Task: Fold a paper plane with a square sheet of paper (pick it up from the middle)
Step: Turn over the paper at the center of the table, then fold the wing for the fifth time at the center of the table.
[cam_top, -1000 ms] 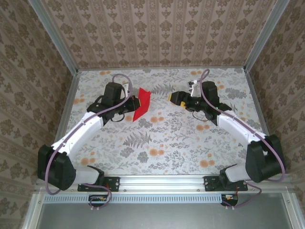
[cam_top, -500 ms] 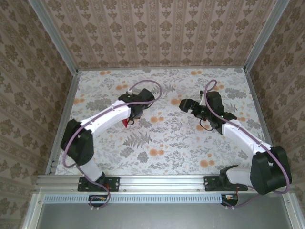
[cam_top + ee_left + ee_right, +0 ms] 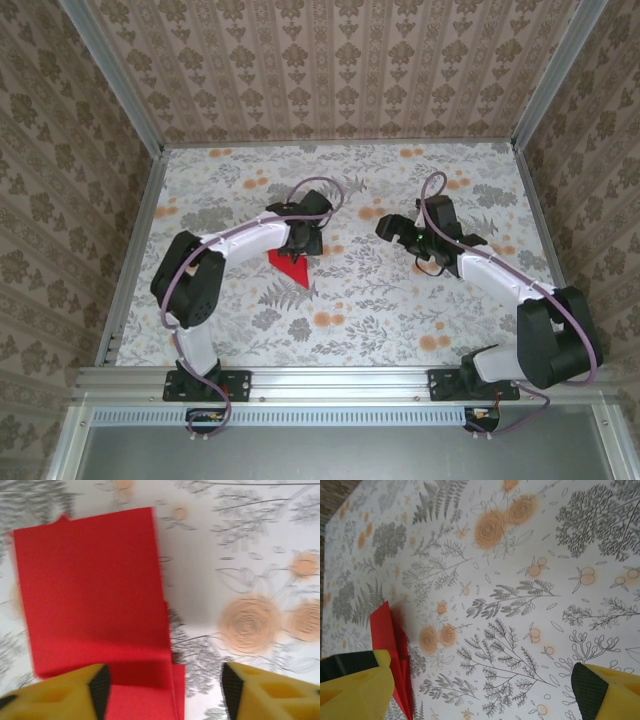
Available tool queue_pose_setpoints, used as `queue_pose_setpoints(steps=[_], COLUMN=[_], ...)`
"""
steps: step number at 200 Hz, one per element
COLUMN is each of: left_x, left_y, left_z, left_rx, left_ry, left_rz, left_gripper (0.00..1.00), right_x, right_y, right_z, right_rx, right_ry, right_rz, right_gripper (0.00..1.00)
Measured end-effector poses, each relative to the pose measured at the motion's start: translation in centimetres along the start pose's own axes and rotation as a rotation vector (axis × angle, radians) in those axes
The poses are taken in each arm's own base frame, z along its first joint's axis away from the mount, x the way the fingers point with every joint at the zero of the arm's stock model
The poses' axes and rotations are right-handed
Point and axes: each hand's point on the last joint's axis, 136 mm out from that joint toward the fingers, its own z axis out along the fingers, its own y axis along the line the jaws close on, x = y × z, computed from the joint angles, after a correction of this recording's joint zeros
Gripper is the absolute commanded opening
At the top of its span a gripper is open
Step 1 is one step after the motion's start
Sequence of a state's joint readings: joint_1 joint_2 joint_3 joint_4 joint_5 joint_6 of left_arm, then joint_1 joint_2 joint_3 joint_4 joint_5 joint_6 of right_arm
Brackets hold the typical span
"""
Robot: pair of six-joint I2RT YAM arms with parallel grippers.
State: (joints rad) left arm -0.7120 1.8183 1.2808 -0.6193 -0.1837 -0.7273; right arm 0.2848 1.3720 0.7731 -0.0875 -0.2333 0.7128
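The red sheet of paper [image 3: 289,265], folded into a layered, pointed shape, stands partly raised on the flowered table just in front of my left gripper [image 3: 303,243]. In the left wrist view the folded paper [image 3: 95,590] spreads beneath my left gripper [image 3: 162,690]. Its jaws stand open, and bare table separates the paper's edge from the right pad [image 3: 229,685]. My right gripper [image 3: 392,228] hovers to the right of the paper, open with nothing in it. In the right wrist view the paper [image 3: 390,645] shows edge-on beside the left finger [image 3: 355,680] of that gripper [image 3: 470,680].
The table [image 3: 400,300] is covered in a grey fern and orange flower print. Metal rails [image 3: 130,240] and patterned walls close it in on the left, right and back. Open tabletop lies between the grippers and toward the near edge.
The left arm swung in toward the middle and lowered the red paper onto the table. Its jaws went from shut on the paper to open. The right gripper moved down and sideways.
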Motion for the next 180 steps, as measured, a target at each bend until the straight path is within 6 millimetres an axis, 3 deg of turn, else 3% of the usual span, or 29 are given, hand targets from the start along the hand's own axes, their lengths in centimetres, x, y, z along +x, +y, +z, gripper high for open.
queue_pose_setpoints(steps=[33, 63, 89, 115, 151, 180], left_x=[-2.3, -3.9, -2.9, -1.1, 0.3, 0.6], left_y=[2.0, 5.9, 10.0, 13.4, 15.0, 15.0], left_z=[-2.8, -5.6, -5.9, -5.8, -5.9, -5.6], left_rx=[0.183, 0.241, 0.214, 0.179, 0.194, 0.213], left_ry=[-0.055, -0.152, -0.178, -0.184, -0.182, -0.166], left_rz=[-0.132, -0.235, -0.316, -0.384, -0.43, -0.441], left_gripper=[0.91, 0.96, 0.98, 0.98, 0.99, 0.99], right_x=[3.8, 8.5, 12.0, 14.5, 15.7, 16.2], right_y=[2.6, 7.8, 12.4, 15.6, 17.9, 17.2], right_z=[2.4, 5.5, 7.9, 9.5, 11.5, 13.0], right_rx=[-0.013, -0.065, -0.123, -0.167, -0.2, -0.168], right_ry=[0.098, 0.223, 0.299, 0.355, 0.404, 0.429], right_rz=[-0.066, -0.17, -0.25, -0.302, -0.326, -0.329], right_gripper=[0.85, 0.67, 0.54, 0.44, 0.39, 0.39])
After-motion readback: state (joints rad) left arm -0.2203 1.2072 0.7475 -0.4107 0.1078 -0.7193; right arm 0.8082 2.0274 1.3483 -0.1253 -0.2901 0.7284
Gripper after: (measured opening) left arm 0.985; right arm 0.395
